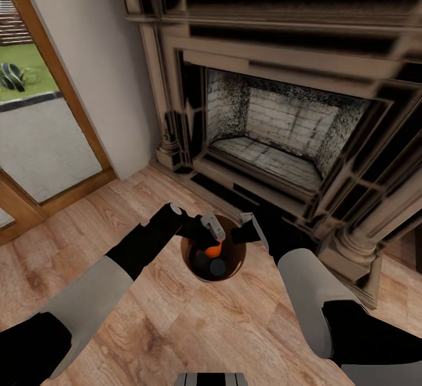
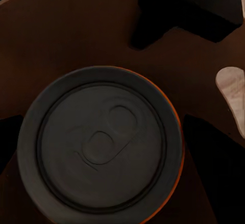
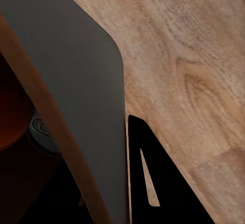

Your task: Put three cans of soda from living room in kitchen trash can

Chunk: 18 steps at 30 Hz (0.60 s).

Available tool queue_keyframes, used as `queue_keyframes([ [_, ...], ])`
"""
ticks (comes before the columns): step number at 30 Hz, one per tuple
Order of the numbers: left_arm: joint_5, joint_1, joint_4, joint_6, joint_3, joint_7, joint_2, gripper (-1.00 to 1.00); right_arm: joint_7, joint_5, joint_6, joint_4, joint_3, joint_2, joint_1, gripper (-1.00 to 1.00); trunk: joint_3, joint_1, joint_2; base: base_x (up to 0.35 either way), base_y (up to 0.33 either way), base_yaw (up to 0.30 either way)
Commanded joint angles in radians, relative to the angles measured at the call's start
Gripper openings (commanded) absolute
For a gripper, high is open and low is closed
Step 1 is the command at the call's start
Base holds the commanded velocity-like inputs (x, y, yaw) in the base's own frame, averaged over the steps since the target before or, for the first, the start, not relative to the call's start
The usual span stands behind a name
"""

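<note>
In the living room, the copper-brown tash can (image 1: 237, 261) stands on the plank floor in front of the fireplace. My left gripper (image 1: 212, 234) hangs over its mouth, shut on an upright orange can of soda (image 1: 214, 249). That can's grey top (image 2: 99, 142) looms close in the left wrist view, with the brown wall (image 2: 66, 30) behind it. Another can's grey top (image 1: 218, 267) lies deeper inside the pail. My right gripper (image 1: 249, 226) sits at the right rim (image 3: 56, 132), with a black finger on either side of the wall, apparently pinching it.
The dark ornate fireplace (image 1: 281, 122) and its raised hearth stand directly behind the pail. A wood-framed glass door (image 1: 41, 139) is at the left. Plank floor (image 1: 176, 327) lies between me and the pail.
</note>
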<state>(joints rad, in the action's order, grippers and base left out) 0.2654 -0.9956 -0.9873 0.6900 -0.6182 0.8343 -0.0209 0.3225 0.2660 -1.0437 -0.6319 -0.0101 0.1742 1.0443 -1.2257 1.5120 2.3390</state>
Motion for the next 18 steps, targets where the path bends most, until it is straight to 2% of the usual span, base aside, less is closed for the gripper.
queue_keyframes([
  [1, -0.001, 0.000, 0.005, -0.001, 0.000, -0.007, -0.002, -1.00, 0.003, -0.030, -0.003, 0.000, -0.001, 0.000, 0.000, -1.00, 0.000, 0.000, 0.000, 0.000, 0.000, 0.000],
  [12, 0.000, 0.000, 0.016, -0.003, 0.000, -0.024, -0.005, -1.00, 0.004, -0.030, -0.003, 0.000, -0.001, 0.000, 0.000, -1.00, 0.000, 0.000, 0.000, 0.000, 0.000, 0.000],
  [13, 0.000, 0.000, 0.016, -0.003, 0.000, -0.024, -0.005, 1.00, 0.004, -0.030, -0.003, 0.000, -0.001, 0.000, -0.001, -1.00, 0.000, 0.000, 0.000, 0.000, 0.000, 0.000],
  [18, 0.000, 0.000, 0.016, -0.004, 0.000, -0.024, -0.005, 1.00, 0.004, -0.030, -0.003, 0.000, -0.001, 0.000, -0.001, -1.00, 0.000, 0.000, 0.000, 0.000, 0.000, 0.000],
])
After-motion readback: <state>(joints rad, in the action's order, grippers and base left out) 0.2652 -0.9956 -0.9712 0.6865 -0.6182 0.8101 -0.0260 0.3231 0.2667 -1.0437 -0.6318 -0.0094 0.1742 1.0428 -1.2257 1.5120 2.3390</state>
